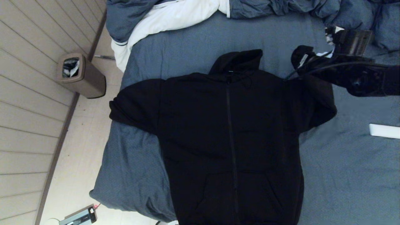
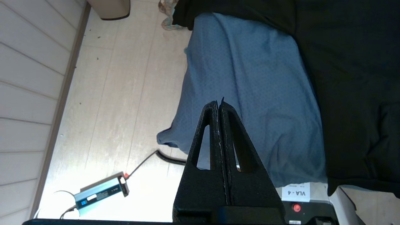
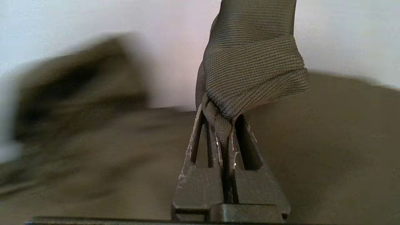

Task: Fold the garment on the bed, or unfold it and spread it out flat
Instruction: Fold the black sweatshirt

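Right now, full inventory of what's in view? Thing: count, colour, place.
hoodie: 1, black, zipped, face up mid-bed, hood away from the robot, one cuff lifted in the right gripper
bed: 1, blue-grey sheet, under the hoodie
duvet: 1, navy and white, bunched at the far end of the bed
bin: 1, brown, on the floor by the wall
power box: 1, grey-blue, with cable, on the floor near the bed's near corner
white object: 1, on the bed at the head view's right edge, cannot identify
left gripper: 1, black, shut, empty, above the bed's near corner
right gripper: 1, black, shut on the hoodie cuff, raised beside the hood
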`<state>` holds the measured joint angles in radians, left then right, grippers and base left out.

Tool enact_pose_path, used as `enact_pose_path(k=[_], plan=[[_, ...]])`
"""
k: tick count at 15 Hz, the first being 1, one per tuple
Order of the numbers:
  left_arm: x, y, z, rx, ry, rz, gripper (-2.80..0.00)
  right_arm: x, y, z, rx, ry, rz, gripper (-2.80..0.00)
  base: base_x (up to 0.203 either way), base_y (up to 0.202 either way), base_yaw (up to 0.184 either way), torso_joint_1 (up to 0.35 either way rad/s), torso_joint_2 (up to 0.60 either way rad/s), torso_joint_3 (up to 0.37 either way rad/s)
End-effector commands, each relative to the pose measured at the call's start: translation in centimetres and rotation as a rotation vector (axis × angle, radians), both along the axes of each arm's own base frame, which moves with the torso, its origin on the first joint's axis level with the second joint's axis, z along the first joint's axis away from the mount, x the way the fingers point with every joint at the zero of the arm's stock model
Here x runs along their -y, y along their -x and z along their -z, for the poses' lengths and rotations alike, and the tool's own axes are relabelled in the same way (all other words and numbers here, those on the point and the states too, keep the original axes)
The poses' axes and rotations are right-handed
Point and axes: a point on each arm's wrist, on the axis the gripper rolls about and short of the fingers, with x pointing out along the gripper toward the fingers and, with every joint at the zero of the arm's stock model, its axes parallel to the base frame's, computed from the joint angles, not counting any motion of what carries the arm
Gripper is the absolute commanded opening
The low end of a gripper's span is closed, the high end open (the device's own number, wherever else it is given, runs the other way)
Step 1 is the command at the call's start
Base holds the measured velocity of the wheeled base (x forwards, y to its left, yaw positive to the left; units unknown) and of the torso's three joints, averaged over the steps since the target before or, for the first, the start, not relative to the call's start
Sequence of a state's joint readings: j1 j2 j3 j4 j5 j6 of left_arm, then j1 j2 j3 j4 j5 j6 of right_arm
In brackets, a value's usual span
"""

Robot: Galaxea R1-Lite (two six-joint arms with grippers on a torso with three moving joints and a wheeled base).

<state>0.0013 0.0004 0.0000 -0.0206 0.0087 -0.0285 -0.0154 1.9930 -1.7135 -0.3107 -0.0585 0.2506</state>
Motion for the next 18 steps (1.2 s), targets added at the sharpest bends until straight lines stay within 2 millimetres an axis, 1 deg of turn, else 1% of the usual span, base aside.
enact_pose_path(k=[1,3,5,8,10,13,15,16,18], plan=[[0.0,0.0,0.0,0.001,0.001,-0.001,-2.80,-5.1,2.5,-3.2,0.066,-0.004,-0.100,-2.80,0.000,0.000,0.000,0.000,0.00,0.000],[0.0,0.0,0.0,0.001,0.001,-0.001,-2.80,-10.1,4.6,-4.3,0.072,-0.004,-0.213,-2.80,0.000,0.000,0.000,0.000,0.00,0.000],[0.0,0.0,0.0,0.001,0.001,-0.001,-2.80,-14.1,6.6,-4.5,0.063,0.006,-0.304,-2.80,0.000,0.000,0.000,0.000,0.00,0.000],[0.0,0.0,0.0,0.001,0.001,-0.001,-2.80,-18.9,8.8,-3.5,0.027,0.035,-0.396,-2.80,0.000,0.000,0.000,0.000,0.00,0.000],[0.0,0.0,0.0,0.001,0.001,-0.001,-2.80,-21.3,9.9,-2.1,-0.011,0.069,-0.458,-2.80,0.000,0.000,0.000,0.000,0.00,0.000],[0.0,0.0,0.0,0.001,0.001,-0.001,-2.80,-23.1,9.3,1.0,-0.091,0.130,-0.491,-2.80,0.000,0.000,0.000,0.000,0.00,0.000],[0.0,0.0,0.0,0.001,0.001,-0.001,-2.80,-23.6,8.8,2.6,-0.129,0.161,-0.496,-2.80,0.000,0.000,0.000,0.000,0.00,0.000],[0.0,0.0,0.0,0.001,0.001,-0.001,-2.80,-23.8,8.6,3.2,-0.142,0.186,-0.497,-2.80,0.000,0.000,0.000,0.000,0.00,0.000],[0.0,0.0,0.0,0.001,0.001,-0.001,-2.80,-23.8,8.5,3.6,-0.152,0.211,-0.498,-2.80,0.000,0.000,0.000,0.000,0.00,0.000]])
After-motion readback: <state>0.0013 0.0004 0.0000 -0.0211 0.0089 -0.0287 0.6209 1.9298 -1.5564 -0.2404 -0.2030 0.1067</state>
